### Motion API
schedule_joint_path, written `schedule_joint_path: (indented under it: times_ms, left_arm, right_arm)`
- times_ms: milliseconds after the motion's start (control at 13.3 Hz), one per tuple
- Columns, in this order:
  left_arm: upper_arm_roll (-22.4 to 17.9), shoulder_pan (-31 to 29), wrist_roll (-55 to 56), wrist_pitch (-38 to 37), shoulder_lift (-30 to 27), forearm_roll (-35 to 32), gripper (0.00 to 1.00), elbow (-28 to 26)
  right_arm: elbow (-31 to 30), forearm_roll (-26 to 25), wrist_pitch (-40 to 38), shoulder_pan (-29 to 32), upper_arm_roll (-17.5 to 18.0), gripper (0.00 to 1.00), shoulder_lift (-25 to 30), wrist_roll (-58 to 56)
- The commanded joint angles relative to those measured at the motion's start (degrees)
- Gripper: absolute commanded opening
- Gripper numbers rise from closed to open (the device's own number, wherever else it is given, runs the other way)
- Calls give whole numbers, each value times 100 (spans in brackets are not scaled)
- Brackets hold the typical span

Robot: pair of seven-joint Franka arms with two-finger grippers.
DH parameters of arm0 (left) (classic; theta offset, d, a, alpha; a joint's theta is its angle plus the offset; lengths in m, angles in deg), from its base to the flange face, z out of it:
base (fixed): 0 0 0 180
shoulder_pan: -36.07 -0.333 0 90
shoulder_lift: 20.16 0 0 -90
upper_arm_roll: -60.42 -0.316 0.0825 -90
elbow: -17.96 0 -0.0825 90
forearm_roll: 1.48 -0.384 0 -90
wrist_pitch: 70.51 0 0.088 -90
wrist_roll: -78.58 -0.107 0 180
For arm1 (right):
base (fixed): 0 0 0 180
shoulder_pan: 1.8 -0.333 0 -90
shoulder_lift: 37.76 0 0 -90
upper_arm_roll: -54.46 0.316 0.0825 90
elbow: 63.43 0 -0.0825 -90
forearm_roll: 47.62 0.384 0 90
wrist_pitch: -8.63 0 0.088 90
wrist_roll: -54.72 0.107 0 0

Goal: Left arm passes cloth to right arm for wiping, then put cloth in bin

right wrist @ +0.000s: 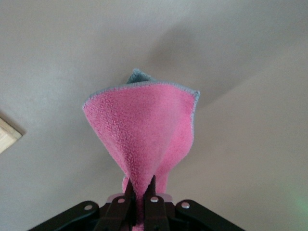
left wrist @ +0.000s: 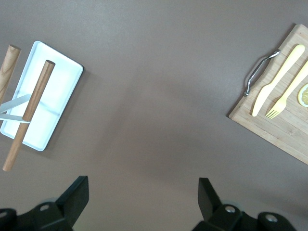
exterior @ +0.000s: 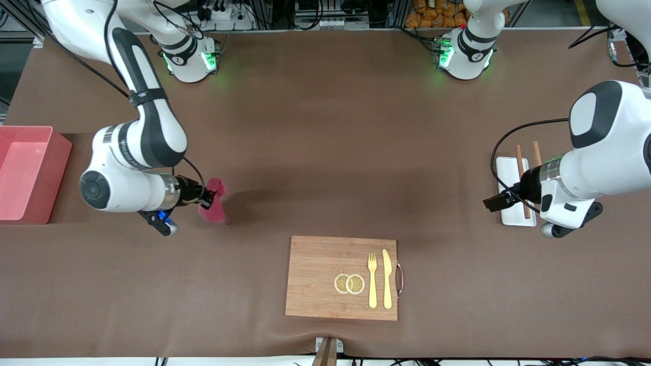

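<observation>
Handover looks done: right gripper (exterior: 207,197) is pinched tight on the cloth (exterior: 213,201), hanging over bare table near the bin (exterior: 28,173) at the right arm's end. Left gripper (left wrist: 142,195) waits spread wide, empty, by the chopstick rest (exterior: 513,190). Binning remains.

Cloth (exterior: 213,201) held up, bin (exterior: 30,173) at the table's edge.
The magenta-pink plush cloth, with a thin grey hem, hangs bunched from one pinched corner in the right gripper (exterior: 207,198), above bare table between the bin and the cutting board. The salmon-pink rectangular bin sits upright at the right arm's end of the table, mouth open, well apart from the cloth.
</observation>
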Motion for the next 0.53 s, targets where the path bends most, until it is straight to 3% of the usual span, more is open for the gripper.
schedule_joint_path:
  times_ms: [0,451]
  left_arm:
    - [51,-16,-30,-5,-63,-127,100,-15]
    - [130,37,-21,-23,-133,-119,100,-6]
  right_arm:
    - [298,-342,-485,608,-91,0,203,-926]
    - [1291,-1248,-1548,2506,-118,0,186,-4467]
